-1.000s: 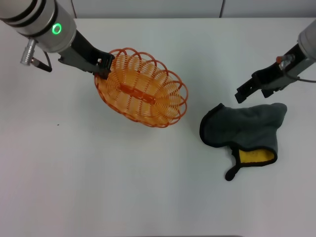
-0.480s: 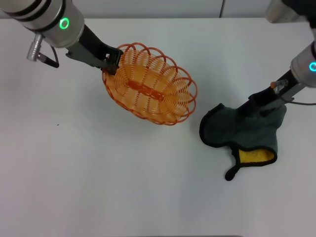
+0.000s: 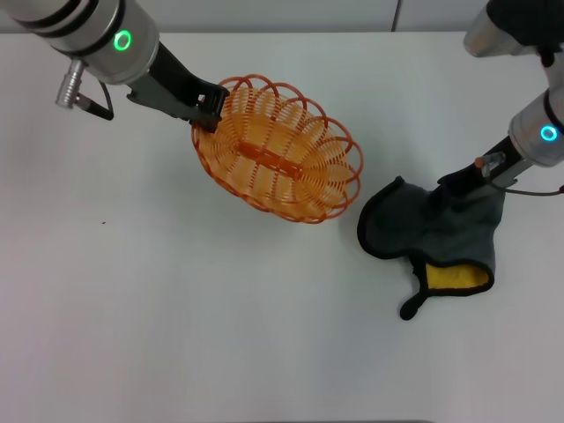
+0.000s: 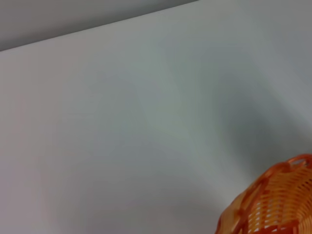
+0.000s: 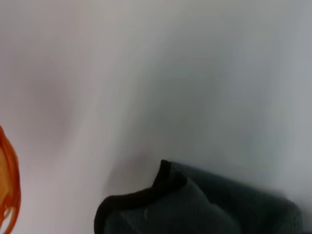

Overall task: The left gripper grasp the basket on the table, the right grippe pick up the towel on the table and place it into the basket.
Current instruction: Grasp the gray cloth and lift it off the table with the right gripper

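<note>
The orange wire basket [image 3: 278,152] is held tilted above the white table [image 3: 176,308], left of centre. My left gripper [image 3: 208,106] is shut on the basket's far-left rim. A piece of that rim [image 4: 278,202] shows in the left wrist view. The dark grey towel [image 3: 427,231] lies crumpled to the right, its yellow patch [image 3: 456,278] and black loop [image 3: 411,307] at the near side. My right gripper [image 3: 460,183] is down on the towel's far edge, touching the cloth. The right wrist view shows the towel [image 5: 195,207] close up and a sliver of the basket [image 5: 7,187].
A small gap of bare table separates the basket from the towel. The near half of the table holds nothing else. A grey wall runs along the table's far edge.
My left gripper has drawn the basket to the right, toward the towel. My right gripper has come down from above the table onto the towel's far edge.
</note>
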`<state>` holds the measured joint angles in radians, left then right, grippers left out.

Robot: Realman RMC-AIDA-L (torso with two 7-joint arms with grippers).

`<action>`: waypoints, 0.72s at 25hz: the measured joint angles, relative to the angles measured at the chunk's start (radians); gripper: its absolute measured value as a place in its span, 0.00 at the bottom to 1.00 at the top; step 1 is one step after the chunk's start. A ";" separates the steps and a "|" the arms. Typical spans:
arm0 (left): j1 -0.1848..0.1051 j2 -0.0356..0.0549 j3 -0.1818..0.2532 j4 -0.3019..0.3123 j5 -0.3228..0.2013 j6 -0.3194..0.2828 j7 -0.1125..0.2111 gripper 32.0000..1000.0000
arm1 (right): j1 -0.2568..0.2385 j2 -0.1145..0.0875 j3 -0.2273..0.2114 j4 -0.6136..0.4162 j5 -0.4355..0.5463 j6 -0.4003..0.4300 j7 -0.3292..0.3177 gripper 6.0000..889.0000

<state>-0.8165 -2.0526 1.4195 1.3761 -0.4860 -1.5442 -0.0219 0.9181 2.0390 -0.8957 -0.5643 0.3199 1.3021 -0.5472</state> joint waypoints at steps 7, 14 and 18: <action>0.003 0.0007 0.001 -0.001 -0.001 0.002 0.001 0.04 | -0.004 -0.003 0.009 0.001 0.040 -0.004 -0.024 0.52; 0.004 0.0010 0.016 -0.004 0.000 0.012 -0.001 0.04 | -0.006 -0.002 0.009 0.002 0.048 0.002 -0.044 0.12; 0.004 0.0011 0.022 -0.010 0.000 0.016 -0.001 0.04 | -0.007 0.001 0.009 0.003 0.048 0.005 -0.051 0.00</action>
<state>-0.8122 -2.0515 1.4414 1.3665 -0.4863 -1.5280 -0.0232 0.9111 2.0405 -0.8865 -0.5614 0.3682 1.3075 -0.5984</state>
